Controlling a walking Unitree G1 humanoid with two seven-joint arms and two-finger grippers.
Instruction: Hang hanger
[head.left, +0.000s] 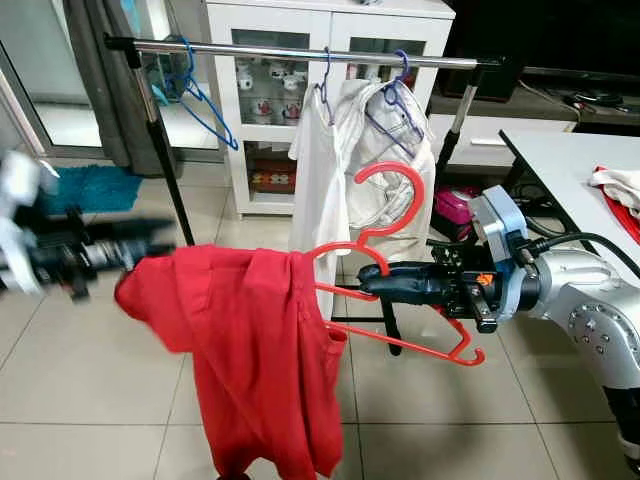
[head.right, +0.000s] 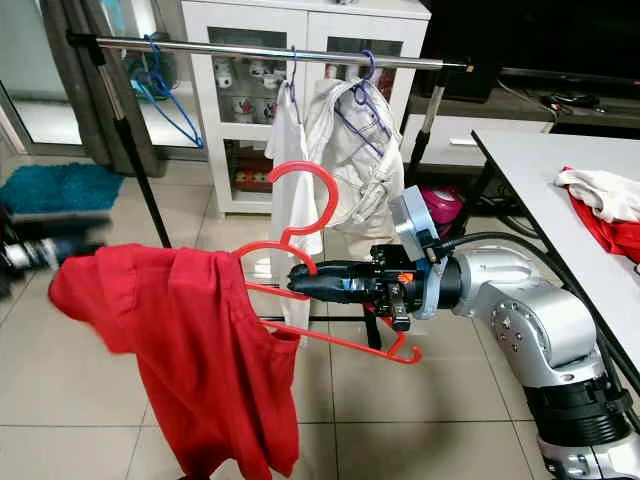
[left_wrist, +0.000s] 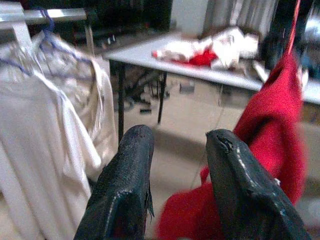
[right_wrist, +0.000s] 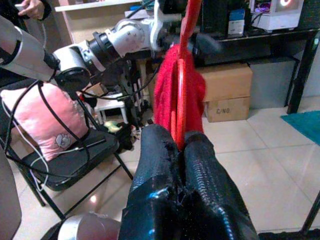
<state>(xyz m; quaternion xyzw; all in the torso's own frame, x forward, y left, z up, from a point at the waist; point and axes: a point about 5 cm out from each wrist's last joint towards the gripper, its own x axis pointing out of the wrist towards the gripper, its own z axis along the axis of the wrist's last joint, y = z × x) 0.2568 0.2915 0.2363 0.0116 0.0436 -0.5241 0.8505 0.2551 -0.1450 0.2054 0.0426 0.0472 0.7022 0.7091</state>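
Left gripper, blurred, is seen beside the red shirt w/ fingers apart, nothing held. Shirt is draped on red hanger, pinched by right gripper in front of, below clothes rail.

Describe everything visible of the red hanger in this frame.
The red hanger looks like plastic, with a large open hook pointing up and small notched hooks on its lower bar. The right gripper is shut on it near the neck, holding it in the air below the clothes rail, not yet hung. A red shirt is draped over its left side and hangs down; the right end is bare.
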